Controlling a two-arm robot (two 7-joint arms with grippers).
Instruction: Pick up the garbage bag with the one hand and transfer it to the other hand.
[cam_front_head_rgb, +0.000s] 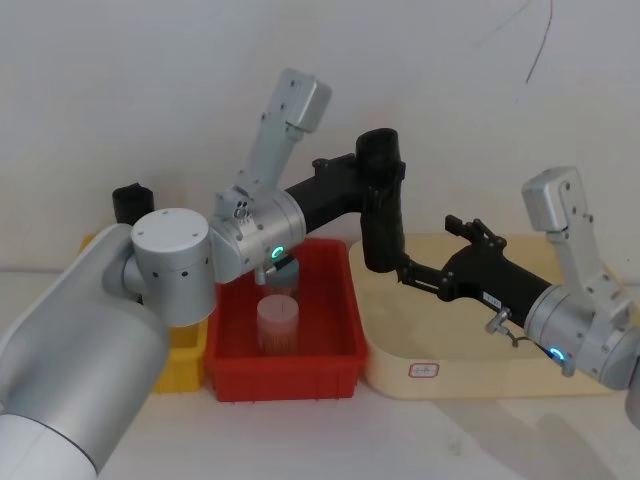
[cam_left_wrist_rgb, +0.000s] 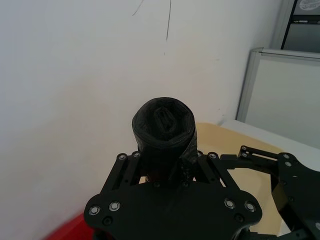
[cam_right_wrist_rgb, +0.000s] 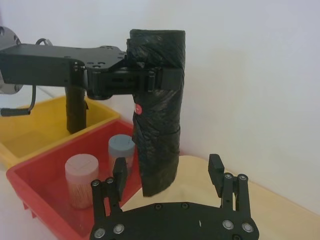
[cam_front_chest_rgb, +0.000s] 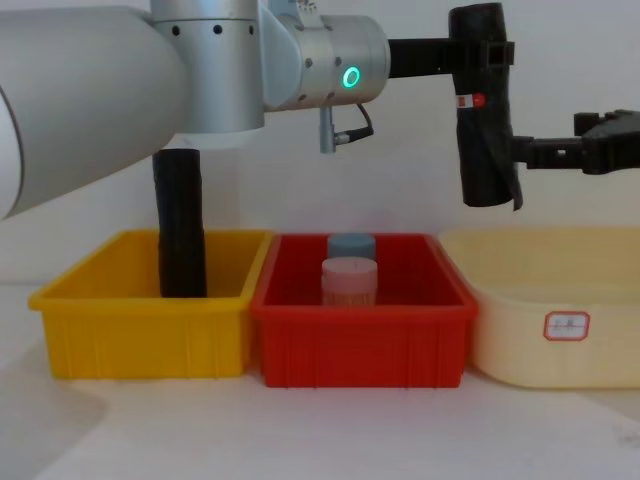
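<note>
**Garbage bag held aloft between the two tools**

Nearest, on the white bench (cam_front_chest_rgb: 300, 430): yellow bin (cam_front_chest_rgb: 140, 345), red bin (cam_front_chest_rgb: 360, 345) and cream tray (cam_front_chest_rgb: 510, 330), side by side in a row. In the yellow bin, a plain black roll (cam_front_chest_rgb: 181, 225) standing upright. In the red bin, a pinkish jar (cam_front_chest_rgb: 349, 282) in front of a grey-blue jar (cam_front_chest_rgb: 351, 246). Above the join of red bin and cream tray, the garbage bag (cam_front_chest_rgb: 486, 150), upright and clear of everything below, clamped near its upper end by the left tool (cam_front_chest_rgb: 482, 50). At the bag's lower part, the right tool (cam_right_wrist_rgb: 168, 164), fingers spread wide to either side, gripping nothing. Farthest, a plain white wall (cam_front_head_rgb: 150, 80).
</note>
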